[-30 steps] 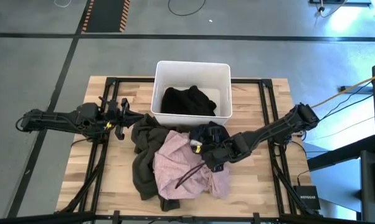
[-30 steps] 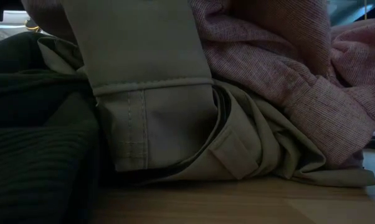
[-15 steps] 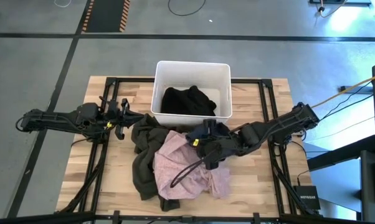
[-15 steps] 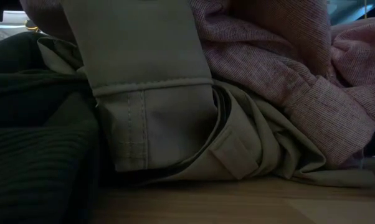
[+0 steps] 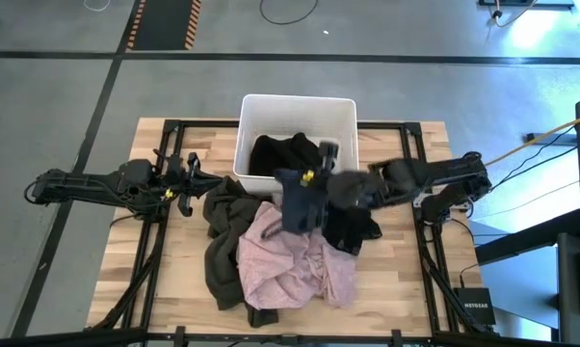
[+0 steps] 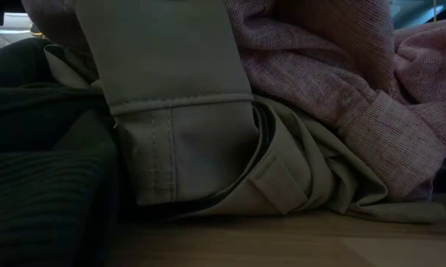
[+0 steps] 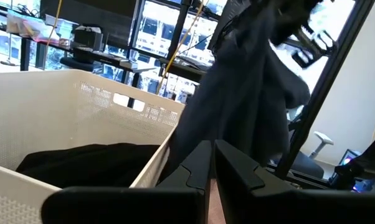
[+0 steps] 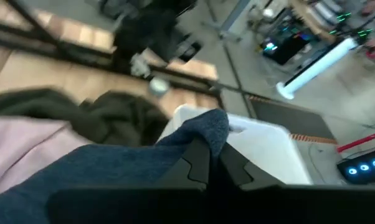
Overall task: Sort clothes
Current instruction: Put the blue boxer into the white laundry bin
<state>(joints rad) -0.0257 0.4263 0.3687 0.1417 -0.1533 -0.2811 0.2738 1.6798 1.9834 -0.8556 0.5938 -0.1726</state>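
Observation:
My right gripper [image 5: 314, 177] is shut on the dark blue-grey garment [image 5: 302, 202], held up just in front of the white bin's near wall [image 5: 240, 159]. The garment also shows in the left wrist view [image 7: 250, 106]. A black garment [image 5: 288, 154] lies inside the bin. The pale pink shirt [image 5: 290, 262] lies on the large olive-grey garment [image 5: 224, 231] on the table. The low view shows both close up: the olive-grey garment [image 6: 178, 133] and the pink shirt [image 6: 341, 81]. My left gripper [image 5: 189, 183] is shut and empty at the table's left. My right gripper pinches a bunched fold of the blue-grey garment [image 8: 207, 132] between its two fingers. A lump of cloth sticks out past the fingertips. The rest hangs slack below the gripper, and its lower end [image 5: 353, 231] reaches the pink shirt's far right part.
Black metal frame rails [image 5: 410, 154] run along the table's sides and far edge. Bare wood [image 5: 386, 280] shows at the table's near right and at its near left [image 5: 165, 270].
My right gripper has gone up and toward the table's far edge and the bin, staying shut. It has pulled the blue-grey garment off the pile beside the pink shirt. The garment now hangs below it near the bin's front wall.

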